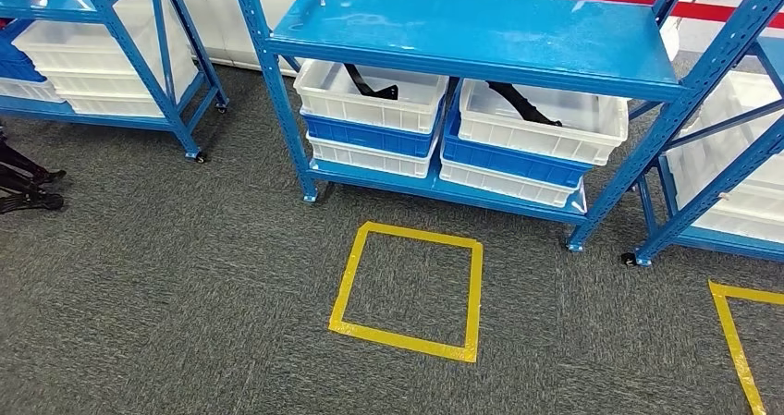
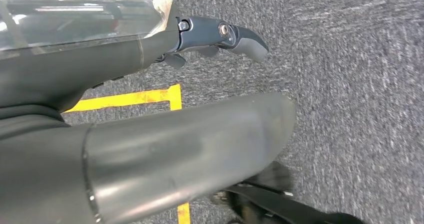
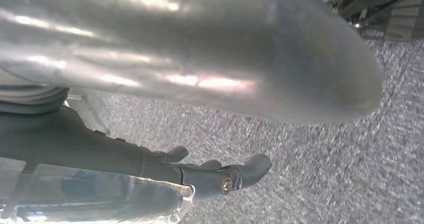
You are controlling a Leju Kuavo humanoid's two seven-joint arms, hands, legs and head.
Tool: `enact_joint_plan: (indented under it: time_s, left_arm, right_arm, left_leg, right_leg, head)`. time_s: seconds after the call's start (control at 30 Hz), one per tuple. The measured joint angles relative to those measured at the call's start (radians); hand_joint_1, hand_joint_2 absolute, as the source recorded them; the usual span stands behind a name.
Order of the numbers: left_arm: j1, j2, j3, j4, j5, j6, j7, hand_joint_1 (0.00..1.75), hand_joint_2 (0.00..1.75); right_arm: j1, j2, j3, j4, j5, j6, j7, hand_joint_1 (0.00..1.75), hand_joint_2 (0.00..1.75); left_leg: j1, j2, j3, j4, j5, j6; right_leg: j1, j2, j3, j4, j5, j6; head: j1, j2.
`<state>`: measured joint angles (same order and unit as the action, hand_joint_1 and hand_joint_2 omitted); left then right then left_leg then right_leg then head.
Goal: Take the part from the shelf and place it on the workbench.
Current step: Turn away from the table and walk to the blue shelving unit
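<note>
Parts (image 1: 370, 84) in bins, head view.

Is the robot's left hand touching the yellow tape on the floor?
Apart. The left wrist view shows the left hand hanging in the air, with the yellow tape on the carpet far beneath it.

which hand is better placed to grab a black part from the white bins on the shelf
Neither clearly: left hand and right hand both hang empty over carpet. Each white bin holds a black part, one per side.
</note>
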<state>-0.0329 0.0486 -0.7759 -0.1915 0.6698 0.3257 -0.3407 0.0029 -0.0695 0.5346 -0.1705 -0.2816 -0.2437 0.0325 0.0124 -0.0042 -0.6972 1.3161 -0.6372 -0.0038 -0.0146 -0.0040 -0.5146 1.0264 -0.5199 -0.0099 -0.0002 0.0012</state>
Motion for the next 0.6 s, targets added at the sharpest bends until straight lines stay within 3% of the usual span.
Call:
enact_joint_plan:
  time_s: [0.03, 0.13, 0.2, 0.23, 0.3, 0.37, 0.43, 0.5, 0.53, 0.57, 0.6]
  left_arm:
    - [0.001, 0.000, 0.000, 0.000, 0.000, 0.000, 0.000, 0.00, 0.00]
    - [0.003, 0.001, 0.000, 0.000, 0.001, 0.000, 0.000, 0.00, 0.00]
    - [0.003, 0.000, 0.000, 0.000, 0.001, 0.000, -0.001, 0.00, 0.00]
    - [0.004, 0.000, 0.000, 0.000, 0.002, 0.001, -0.001, 0.00, 0.00]
    - [0.006, -0.002, 0.000, 0.000, 0.002, 0.003, -0.002, 0.00, 0.00]
    - [0.007, -0.002, 0.000, 0.000, 0.002, 0.007, -0.003, 0.00, 0.00]
    - [0.007, -0.002, 0.001, 0.000, 0.003, 0.010, -0.003, 0.00, 0.00]
    - [0.007, -0.003, 0.001, 0.000, 0.004, 0.011, -0.003, 0.00, 0.00]
    - [0.008, -0.003, 0.001, 0.000, 0.004, 0.011, -0.003, 0.00, 0.00]
    - [0.009, -0.004, 0.001, 0.000, 0.005, 0.011, -0.003, 0.00, 0.00]
    - [0.010, -0.004, 0.001, 0.000, 0.005, 0.012, -0.003, 0.00, 0.00]
  right_arm:
    - [0.001, 0.001, 0.001, 0.000, 0.000, 0.000, 0.001, 0.00, 0.00]
    - [0.003, 0.001, 0.003, 0.000, 0.001, 0.000, 0.002, 0.00, 0.00]
    - [0.000, 0.000, 0.003, 0.000, 0.002, 0.000, 0.002, 0.00, 0.00]
    - [-0.001, -0.001, 0.004, 0.000, 0.002, 0.000, 0.002, 0.00, 0.00]
    - [0.000, -0.003, 0.004, 0.000, 0.003, 0.000, 0.003, 0.00, 0.00]
    - [0.000, -0.004, 0.005, 0.000, 0.005, 0.000, 0.001, 0.00, 0.00]
    - [-0.001, -0.004, 0.006, 0.000, 0.009, 0.000, -0.005, 0.00, 0.00]
    - [-0.001, -0.004, 0.006, 0.000, 0.012, 0.000, -0.009, 0.00, 0.00]
    - [0.001, -0.004, 0.007, 0.000, 0.013, 0.000, -0.009, 0.00, 0.00]
    - [0.003, -0.005, 0.007, 0.000, 0.013, 0.000, -0.009, 0.00, 0.00]
    - [0.005, -0.006, 0.007, 0.000, 0.013, 0.000, -0.009, 0.00, 0.00]
  left_leg:
    - [0.002, 0.001, -0.008, -0.021, 0.015, -0.002]
    - [0.004, 0.007, 0.034, -0.189, 0.135, -0.002]
    - [0.001, 0.012, 0.051, -0.240, 0.145, 0.010]
    - [-0.002, 0.012, 0.054, -0.241, 0.134, 0.019]
    - [-0.002, 0.006, 0.076, -0.250, 0.147, 0.037]
    - [-0.001, 0.005, 0.102, -0.254, 0.153, 0.051]
    - [-0.005, 0.004, 0.111, -0.254, 0.143, 0.060]
    - [-0.009, -0.001, 0.120, -0.254, 0.130, 0.064]
    - [-0.012, -0.005, 0.129, -0.254, 0.122, 0.064]
    - [-0.014, -0.008, 0.141, -0.254, 0.114, 0.064]
    - [-0.016, -0.010, 0.150, -0.255, 0.105, 0.064]
  right_leg:
    - [-0.002, 0.001, 0.008, 0.000, -0.008, 0.003]
    - [-0.005, 0.002, 0.036, 0.000, -0.036, 0.017]
    - [-0.001, 0.002, 0.053, -0.001, -0.049, 0.033]
    - [0.001, 0.003, 0.060, 0.001, -0.049, 0.042]
    - [0.001, 0.003, 0.074, 0.014, -0.052, 0.058]
    - [-0.001, 0.003, 0.042, 0.082, -0.070, 0.064]
    - [0.000, 0.003, -0.045, 0.203, -0.110, 0.057]
    - [0.002, 0.003, -0.116, 0.272, -0.148, 0.052]
    - [0.003, 0.003, -0.128, 0.258, -0.146, 0.053]
    - [0.005, 0.003, -0.126, 0.212, -0.120, 0.059]
    - [0.009, 0.004, -0.117, 0.152, -0.077, 0.063]
  head:
    - [0.000, 0.000]
    - [-0.002, 0.000]
    - [-0.003, 0.000]
    - [-0.004, 0.000]
    - [-0.003, 0.000]
    - [0.001, 0.000]
    - [0.002, 0.000]
    - [0.002, 0.000]
    - [0.002, 0.000]
    - [0.002, 0.000]
    - [0.003, 0.000]
